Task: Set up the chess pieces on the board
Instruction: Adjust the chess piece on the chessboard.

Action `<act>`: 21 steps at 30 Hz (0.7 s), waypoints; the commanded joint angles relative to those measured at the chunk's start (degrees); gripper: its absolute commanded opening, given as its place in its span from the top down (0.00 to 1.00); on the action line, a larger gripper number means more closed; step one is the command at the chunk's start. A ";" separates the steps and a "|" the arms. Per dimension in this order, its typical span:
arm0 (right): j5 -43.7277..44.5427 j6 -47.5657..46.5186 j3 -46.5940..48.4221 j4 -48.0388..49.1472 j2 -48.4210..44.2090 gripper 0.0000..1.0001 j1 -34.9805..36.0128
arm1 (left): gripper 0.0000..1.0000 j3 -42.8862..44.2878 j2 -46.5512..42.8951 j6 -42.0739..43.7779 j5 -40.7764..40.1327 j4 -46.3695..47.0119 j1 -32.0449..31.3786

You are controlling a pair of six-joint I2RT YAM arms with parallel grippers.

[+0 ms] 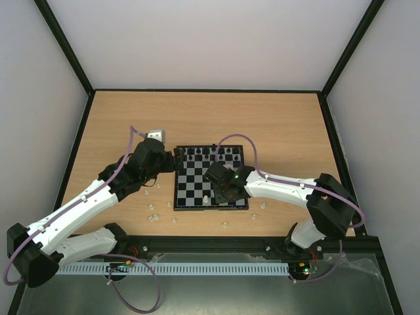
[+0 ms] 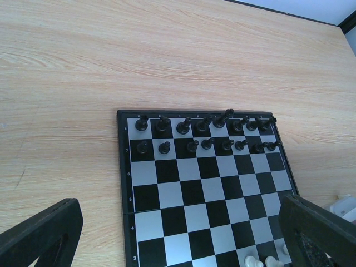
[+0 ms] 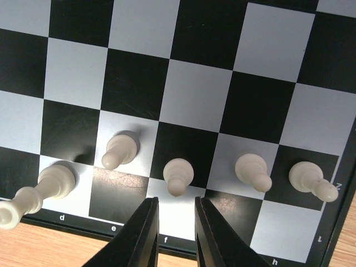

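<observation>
The board (image 1: 195, 189) lies flat in the middle of the wooden surface (image 1: 275, 125), in front of both arms. At its far edge two full rows of black pieces (image 2: 182, 127) are standing, each upright on its own square.

Along the near edge, four white pawns (image 3: 178, 175) are seen on the second row, on the files e to h. A taller white piece (image 3: 50, 186) stands on the square marked d in the first row, just beside the border.

Several more cream pieces (image 1: 152, 216) are scattered on the surface near the left and near edges of the board, apart from each other.

The right tool (image 3: 175, 204) is held low over the near edge of the board, at the file f. Its jaws are narrow, and nothing is held between them. The pawn on file f stands just beyond the fingertips and is not touched.

The left tool (image 2: 178, 222) is kept beside the left edge of the board. It is spread wide and empty; its two fingers (image 2: 39, 236) are seen at the lower corners of the wrist view.
</observation>
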 commanded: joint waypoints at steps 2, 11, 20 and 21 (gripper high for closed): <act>0.69 -0.19 0.00 -0.54 1.87 0.82 0.51 | 0.00 0.30 -0.57 0.51 -0.80 -1.11 0.54; 2.65 -0.24 0.96 -1.06 3.22 0.85 0.46 | 0.00 0.02 -1.07 0.59 -0.73 -1.11 0.54; 3.49 -0.42 1.65 -1.25 3.94 0.86 0.34 | 0.00 -0.11 -1.41 0.66 -0.59 -1.02 0.54; 3.54 -0.44 1.62 -1.15 3.98 0.86 0.32 | 0.01 -0.09 -1.44 0.71 -0.59 -1.01 0.54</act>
